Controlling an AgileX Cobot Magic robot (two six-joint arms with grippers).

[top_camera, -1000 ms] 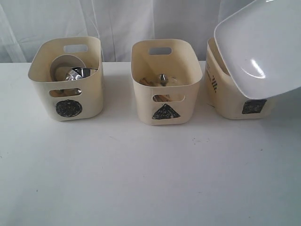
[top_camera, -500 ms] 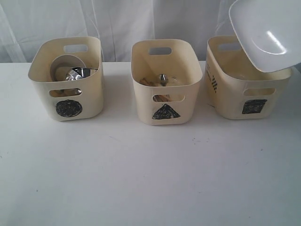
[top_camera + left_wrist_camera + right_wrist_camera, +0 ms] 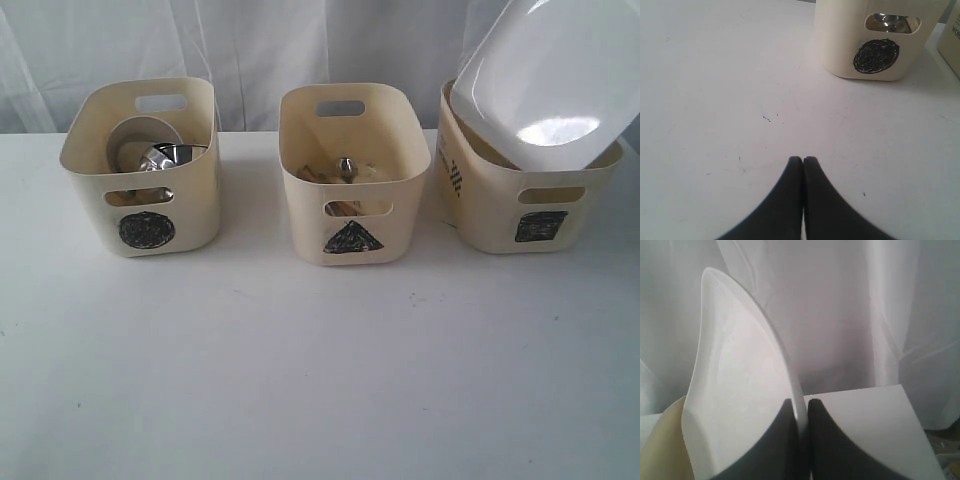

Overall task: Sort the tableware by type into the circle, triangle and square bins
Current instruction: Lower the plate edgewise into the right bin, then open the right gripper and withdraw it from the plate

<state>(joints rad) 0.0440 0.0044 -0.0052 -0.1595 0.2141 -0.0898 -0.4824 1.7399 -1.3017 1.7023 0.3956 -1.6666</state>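
Note:
The large white squarish plate [image 3: 545, 80] leans tilted over the square bin [image 3: 500, 200], its lower edge at the bin's rim. My right gripper [image 3: 801, 404] is shut on the plate's rim [image 3: 740, 390]; the gripper itself is out of the exterior view. The circle bin [image 3: 140, 165] holds a white bowl [image 3: 135, 140] and steel pieces [image 3: 170, 155]. The triangle bin [image 3: 352, 170] holds a steel utensil [image 3: 345, 166] and wooden chopsticks [image 3: 312, 175]. My left gripper [image 3: 803, 160] is shut and empty, low over the table in front of the circle bin [image 3: 875, 45].
A white curtain [image 3: 300, 40] hangs behind the three bins. The white table [image 3: 320, 370] stretches in front of them. In the right wrist view the table's far corner [image 3: 875, 405] ends before the curtain.
The plate swung up and back, then came down tilted onto the square bin's rim. The left gripper and the other two bins look unchanged.

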